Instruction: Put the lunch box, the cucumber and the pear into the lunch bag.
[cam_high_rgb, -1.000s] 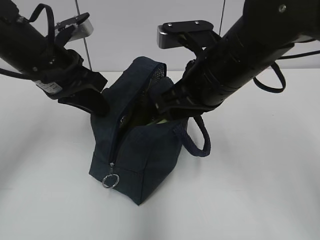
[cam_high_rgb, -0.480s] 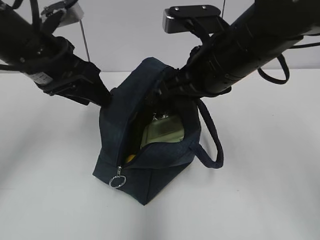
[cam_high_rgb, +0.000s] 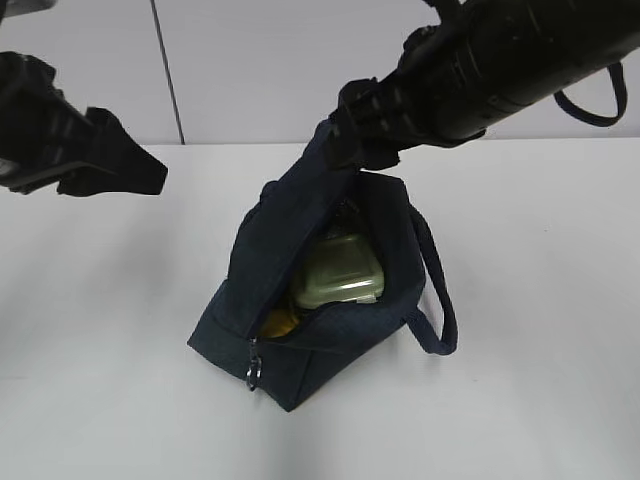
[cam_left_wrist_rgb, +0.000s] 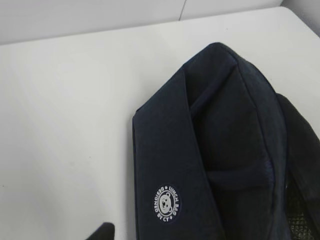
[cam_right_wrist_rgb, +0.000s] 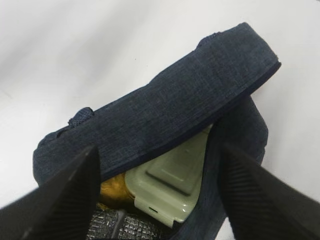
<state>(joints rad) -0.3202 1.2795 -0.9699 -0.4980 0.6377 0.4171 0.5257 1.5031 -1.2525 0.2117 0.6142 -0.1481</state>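
Note:
The navy lunch bag (cam_high_rgb: 300, 350) stands open mid-table. Inside it lie the lunch box (cam_high_rgb: 340, 270), sage-green lid up, and the yellow pear (cam_high_rgb: 278, 322) beside it near the zipper end. The cucumber does not show. My right gripper (cam_high_rgb: 350, 140) is open above the bag's raised top flap. In the right wrist view its wide-apart fingers (cam_right_wrist_rgb: 65, 195) flank the flap (cam_right_wrist_rgb: 165, 110), with the lunch box (cam_right_wrist_rgb: 175, 185) and pear (cam_right_wrist_rgb: 112, 190) below. My left gripper (cam_high_rgb: 135, 175) hangs open, left of the bag, touching nothing. The left wrist view shows one fingertip (cam_left_wrist_rgb: 102, 232) and the bag's side (cam_left_wrist_rgb: 200, 150).
The bag's padded handle (cam_high_rgb: 435, 290) loops out to the right and its metal ring pull (cam_high_rgb: 254, 372) hangs at the front corner. Silver lining (cam_right_wrist_rgb: 125, 227) shows inside the bag. The white table (cam_high_rgb: 540, 380) lies around it, a wall behind.
My left gripper has let go of the bag's side and pulled away to the left. My right arm has risen. The opening is wider and the box shows more.

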